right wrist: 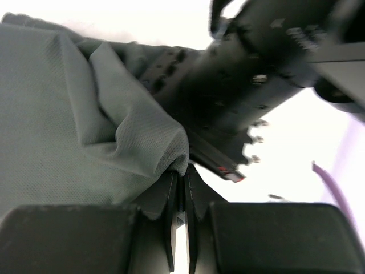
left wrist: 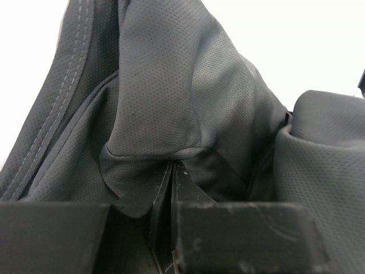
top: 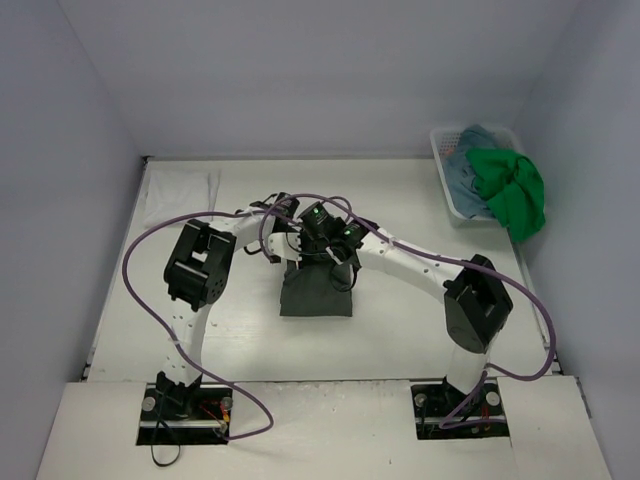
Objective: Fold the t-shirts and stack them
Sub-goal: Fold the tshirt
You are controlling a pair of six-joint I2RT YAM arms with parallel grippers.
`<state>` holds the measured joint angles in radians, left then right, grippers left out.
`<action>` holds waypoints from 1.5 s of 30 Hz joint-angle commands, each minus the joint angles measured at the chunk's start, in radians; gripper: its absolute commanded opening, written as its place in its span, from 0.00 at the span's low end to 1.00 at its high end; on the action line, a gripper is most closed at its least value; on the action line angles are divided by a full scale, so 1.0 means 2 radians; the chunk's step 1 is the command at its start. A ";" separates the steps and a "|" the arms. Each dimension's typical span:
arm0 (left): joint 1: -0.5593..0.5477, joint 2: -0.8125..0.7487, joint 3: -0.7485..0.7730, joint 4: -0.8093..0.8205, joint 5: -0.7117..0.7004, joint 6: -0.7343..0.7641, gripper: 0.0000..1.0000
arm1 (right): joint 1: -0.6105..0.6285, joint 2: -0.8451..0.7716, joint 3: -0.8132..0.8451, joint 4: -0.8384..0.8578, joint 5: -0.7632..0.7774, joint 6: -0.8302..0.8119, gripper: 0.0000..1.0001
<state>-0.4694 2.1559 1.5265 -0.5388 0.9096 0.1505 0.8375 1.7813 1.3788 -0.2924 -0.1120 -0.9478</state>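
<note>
Four shirts: dark grey shirt (top: 315, 292) middle, white shirt (top: 180, 186) far left, green shirt (top: 517, 192) and blue shirt (top: 467, 166) in basket (top: 441, 152), blue half hidden. Left claw (left wrist: 173, 166) and right claw (right wrist: 181, 174) both clamped on dark grey shirt.

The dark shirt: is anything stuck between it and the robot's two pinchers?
No, nothing visible is in the way. The left gripper and the right gripper are both shut right on the dark grey shirt, with its cloth pinched between their fingers. They grip it close together.

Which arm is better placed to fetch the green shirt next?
Right, probably: the bright green cloth t-shirt hangs over the white plastic mesh basket on that arm's side.
</note>
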 commanded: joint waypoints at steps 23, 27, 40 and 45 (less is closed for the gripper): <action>-0.012 -0.036 0.054 -0.061 0.024 0.036 0.00 | -0.041 0.021 0.029 0.043 -0.023 -0.002 0.00; 0.009 -0.046 0.082 -0.076 0.024 0.037 0.13 | -0.041 0.024 0.025 0.046 -0.026 0.000 0.00; 0.044 -0.053 0.121 -0.060 -0.001 0.008 0.49 | -0.038 0.016 0.013 0.050 -0.027 0.008 0.00; 0.080 -0.041 0.145 -0.047 -0.023 -0.005 0.49 | -0.037 0.017 0.012 0.053 -0.029 0.011 0.00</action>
<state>-0.3641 2.1193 1.7351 -0.6540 0.8696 0.1658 0.7662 1.8400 1.3987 -0.2371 -0.1726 -0.9398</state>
